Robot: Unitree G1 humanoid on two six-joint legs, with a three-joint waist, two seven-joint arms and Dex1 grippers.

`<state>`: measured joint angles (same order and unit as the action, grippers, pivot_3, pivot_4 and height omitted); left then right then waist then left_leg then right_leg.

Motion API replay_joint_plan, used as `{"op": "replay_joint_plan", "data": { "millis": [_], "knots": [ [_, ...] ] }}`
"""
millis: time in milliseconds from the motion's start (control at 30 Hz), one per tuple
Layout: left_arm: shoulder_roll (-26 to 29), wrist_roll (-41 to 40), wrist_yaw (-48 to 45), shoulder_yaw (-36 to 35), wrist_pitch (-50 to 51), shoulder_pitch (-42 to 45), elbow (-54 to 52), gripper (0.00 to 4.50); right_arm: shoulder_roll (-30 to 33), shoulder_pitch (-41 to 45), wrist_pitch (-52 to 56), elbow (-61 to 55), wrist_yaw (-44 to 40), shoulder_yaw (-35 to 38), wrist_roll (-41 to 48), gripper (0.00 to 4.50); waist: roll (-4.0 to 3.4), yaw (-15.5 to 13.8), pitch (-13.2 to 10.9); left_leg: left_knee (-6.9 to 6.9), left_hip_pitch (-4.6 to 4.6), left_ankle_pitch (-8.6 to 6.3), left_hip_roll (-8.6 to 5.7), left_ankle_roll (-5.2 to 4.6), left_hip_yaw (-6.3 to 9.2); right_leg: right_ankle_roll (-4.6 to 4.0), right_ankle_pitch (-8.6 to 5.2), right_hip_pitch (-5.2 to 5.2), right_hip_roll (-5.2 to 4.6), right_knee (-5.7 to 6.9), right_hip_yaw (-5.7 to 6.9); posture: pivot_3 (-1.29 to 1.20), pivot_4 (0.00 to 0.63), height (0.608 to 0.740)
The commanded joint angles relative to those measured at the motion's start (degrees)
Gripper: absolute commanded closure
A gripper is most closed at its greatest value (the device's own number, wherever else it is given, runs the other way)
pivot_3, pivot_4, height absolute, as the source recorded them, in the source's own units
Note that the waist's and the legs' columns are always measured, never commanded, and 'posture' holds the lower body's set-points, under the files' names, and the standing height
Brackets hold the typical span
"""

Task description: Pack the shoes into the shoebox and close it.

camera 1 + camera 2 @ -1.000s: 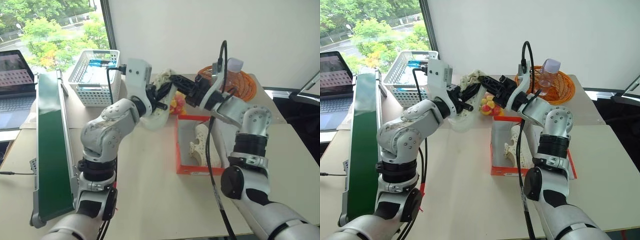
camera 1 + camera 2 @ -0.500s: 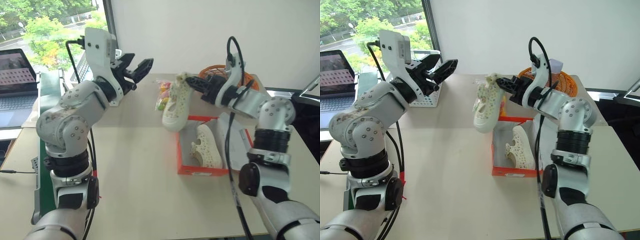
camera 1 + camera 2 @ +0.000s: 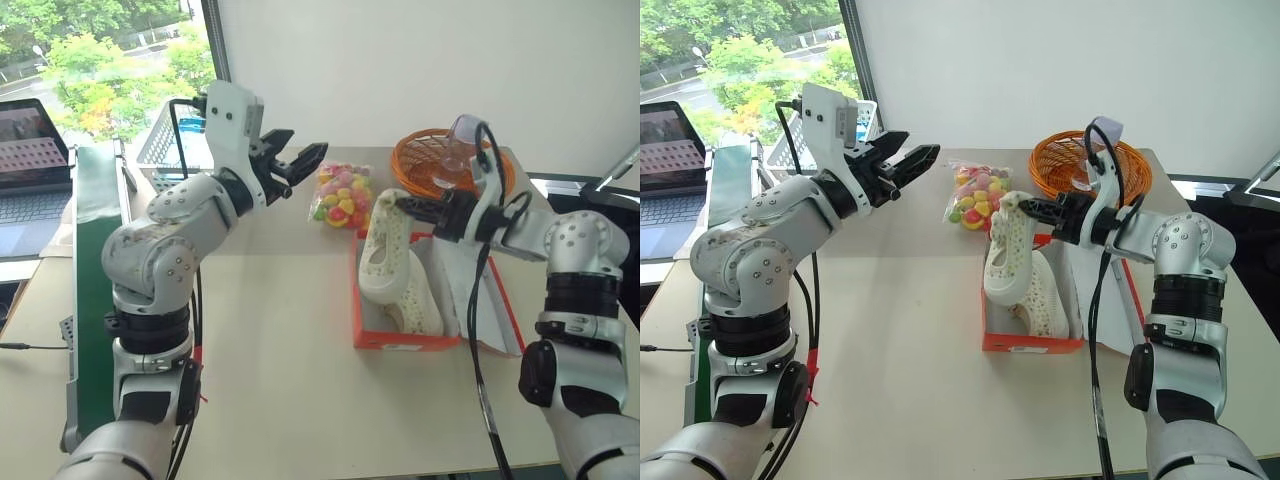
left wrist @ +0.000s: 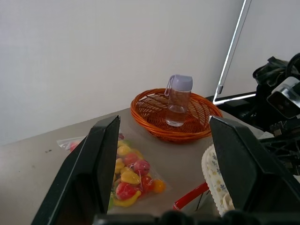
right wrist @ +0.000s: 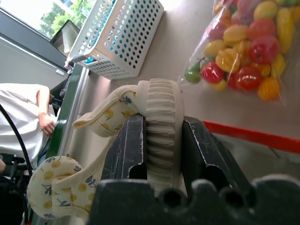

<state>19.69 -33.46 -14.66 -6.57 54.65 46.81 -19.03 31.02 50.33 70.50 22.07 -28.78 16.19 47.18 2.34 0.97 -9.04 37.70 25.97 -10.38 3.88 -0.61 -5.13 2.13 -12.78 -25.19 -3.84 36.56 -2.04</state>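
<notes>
Left fingers (image 3: pixel 305 158) spread, right fingers (image 5: pixel 129 145) clamped.

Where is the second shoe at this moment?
In the head views, the second shoe hangs toe-down from the right gripper, over the left end of the open shoebox, just above the first shoe, near the candy bag.

Office test bench, as I see it.
A plain beige table (image 3: pixel 280 330) by a window (image 3: pixel 100 60) at ten o'clock, an open laptop (image 3: pixel 30 165) at nine, bare white wall (image 3: pixel 420 60) at twelve.

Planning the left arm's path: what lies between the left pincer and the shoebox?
A bag of colourful candy lies between the open left pincer and the shoebox, seen in both eye views.
</notes>
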Motion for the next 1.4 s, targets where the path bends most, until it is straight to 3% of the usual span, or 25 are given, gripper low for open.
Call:
{"op": "replay_joint_plan", "data": {
  "millis": [33, 167, 567, 767, 900, 1067, 1133, 1400],
  "knots": [
    [0.57, 0.09, 0.25, -0.26, -0.33, -0.79, -2.94, 1.28, 0.53, -0.07, -1.99, -0.58, -2.92, -0.24, -1.13, 3.88, 0.00, -0.02, 0.00, 0.00, 0.00, 0.00, 0.00, 0.00, 0.00, 0.00, 0.00, 0.00, 0.00, 0.00, 0.00, 0.00, 0.150, 0.740],
    [0.84, 0.31, 0.60, -0.01, 0.14, -1.28, -3.68, 1.28, 0.18, -1.13, -3.32, -0.54, -4.98, -3.13, -3.91, 3.88, 0.00, -0.14, 0.00, 0.00, -0.01, 0.00, 0.00, 0.00, 0.01, 0.00, 0.00, 0.00, 0.00, 0.00, 0.00, 0.00, 0.150, 0.740],
    [1.43, 1.26, 1.30, 1.05, 0.61, -2.21, -5.31, 1.28, 1.95, -5.38, -10.88, -7.88, -10.41, -23.26, -19.17, 3.88, 0.00, -0.25, 0.00, 0.03, -0.01, 0.00, 0.00, 0.00, 0.01, 0.01, 0.00, 0.01, 0.00, 0.03, 0.01, 0.00, 0.150, 0.740],
    [1.61, 2.00, 1.73, 1.15, 0.52, -3.04, -5.87, 1.28, 6.85, -5.61, -18.06, -10.90, -13.08, -40.28, -33.61, 3.88, 0.00, -0.72, 0.00, 0.07, -0.02, 0.00, -0.03, 0.00, 0.01, 0.02, 0.00, 0.05, -0.03, 0.02, 0.03, 0.00, 0.150, 0.740],
    [1.52, 2.19, 2.05, 1.25, 0.39, -3.09, -6.04, 1.28, 6.38, -4.63, -19.86, -9.91, -12.73, -44.19, -38.95, 3.88, 0.00, -0.90, 0.01, 0.09, -0.15, 0.00, -0.03, 0.01, 0.01, 0.02, -0.01, 0.16, -0.03, 0.05, 0.04, 0.00, 0.150, 0.740],
    [1.44, 2.36, 2.24, 1.45, 0.20, -2.95, -5.90, 1.28, 4.74, -4.24, -18.00, -10.60, -14.68, -44.26, -39.47, 3.88, 0.00, -1.44, 0.01, 0.14, -0.21, 0.00, -0.04, 0.01, 0.01, 0.03, 0.00, 0.25, -0.03, 0.06, 0.03, 0.00, 0.150, 0.740],
    [1.53, 2.46, 2.11, 1.70, 0.04, -2.83, -5.79, 1.20, 4.19, -4.13, -17.25, -10.90, -15.25, -43.62, -39.31, 2.93, 0.00, -1.48, 0.01, 0.14, -0.25, 0.00, -0.03, 0.01, 0.01, 0.03, 0.00, 0.27, -0.03, 0.06, 0.03, 0.00, 0.150, 0.740],
    [1.68, 2.66, 1.15, 2.78, -0.21, -2.33, -5.07, 1.20, 4.94, -3.89, -16.39, -14.96, -16.88, -41.09, -39.63, 0.27, 0.00, -1.48, 0.01, 0.14, -0.25, 0.00, -0.04, 0.01, 0.00, 0.02, 0.00, 0.26, -0.02, 0.10, 0.02, 0.00, 0.150, 0.740]
  ]
}}
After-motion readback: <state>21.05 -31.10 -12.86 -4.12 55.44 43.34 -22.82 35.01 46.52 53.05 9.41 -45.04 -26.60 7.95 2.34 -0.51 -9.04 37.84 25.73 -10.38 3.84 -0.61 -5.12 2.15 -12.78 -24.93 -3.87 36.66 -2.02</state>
